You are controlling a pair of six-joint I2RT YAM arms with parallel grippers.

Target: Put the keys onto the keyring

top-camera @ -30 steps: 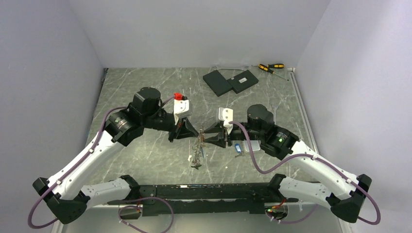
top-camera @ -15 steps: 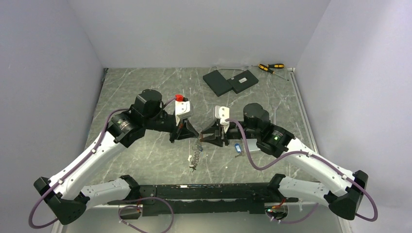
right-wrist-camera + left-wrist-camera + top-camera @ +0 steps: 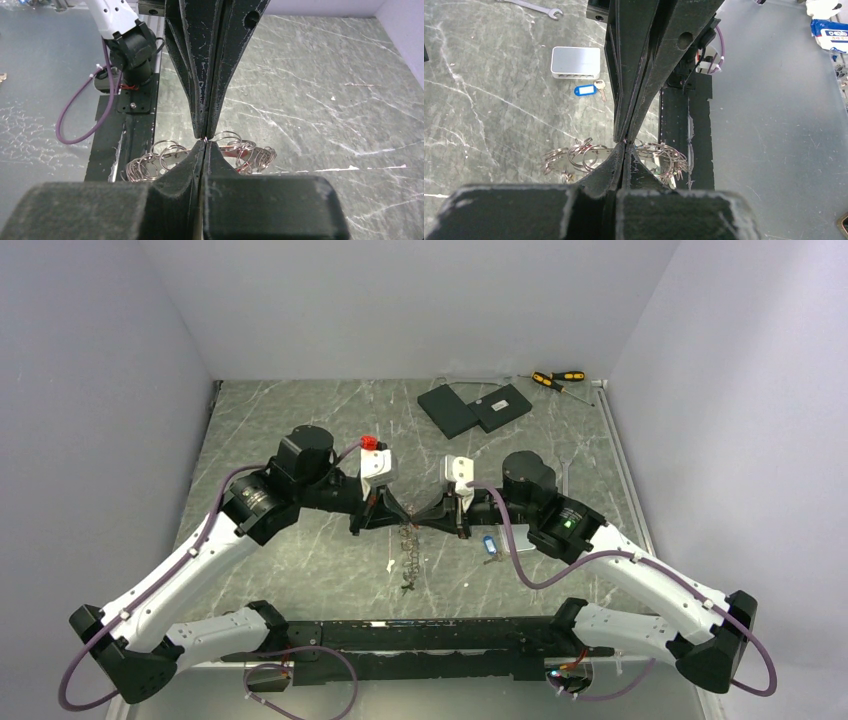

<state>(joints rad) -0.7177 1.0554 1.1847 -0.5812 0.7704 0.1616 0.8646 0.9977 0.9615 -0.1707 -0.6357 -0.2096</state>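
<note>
Two screwdrivers [image 3: 569, 375], two dark slabs [image 3: 447, 408], one blue-tagged key [image 3: 585, 90], one pale box [image 3: 575, 62], one wrench [image 3: 531, 6]

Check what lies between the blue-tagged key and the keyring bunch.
Only bare marble table lies between the blue-tagged key and the keyring bunch; the left wrist view shows it.

My left tool [image 3: 624, 150] and right tool [image 3: 204, 145] meet tip to tip, so nothing passes between them (the keyring [image 3: 584, 155] hangs just beneath). A blue-tagged key [image 3: 585, 90] and pale slab [image 3: 575, 62] crowd the right tool's near side; the worktop [image 3: 300, 570] near the left tool lies open.
</note>
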